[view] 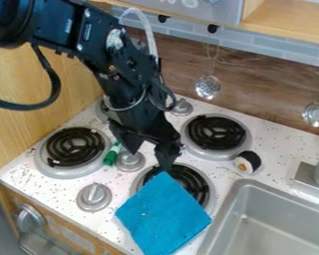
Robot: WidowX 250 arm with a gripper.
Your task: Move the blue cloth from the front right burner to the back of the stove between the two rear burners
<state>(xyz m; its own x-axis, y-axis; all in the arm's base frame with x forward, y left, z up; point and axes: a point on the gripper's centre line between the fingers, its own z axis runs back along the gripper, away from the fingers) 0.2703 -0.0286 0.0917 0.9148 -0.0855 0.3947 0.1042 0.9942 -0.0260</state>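
Blue cloth [163, 215] lies immediately below the tool [149, 161], toward lower centre; we see the tool spread.

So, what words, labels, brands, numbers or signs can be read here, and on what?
None can be read.
Arm: small pale labels, too small to read.
Grey panel at the top edge: pale marks, too small to make out.

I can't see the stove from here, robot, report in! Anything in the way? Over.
Gripper at blue cloth's top corner. Cloth partly covering a burner. Close by: silver knob, green thing. Over.
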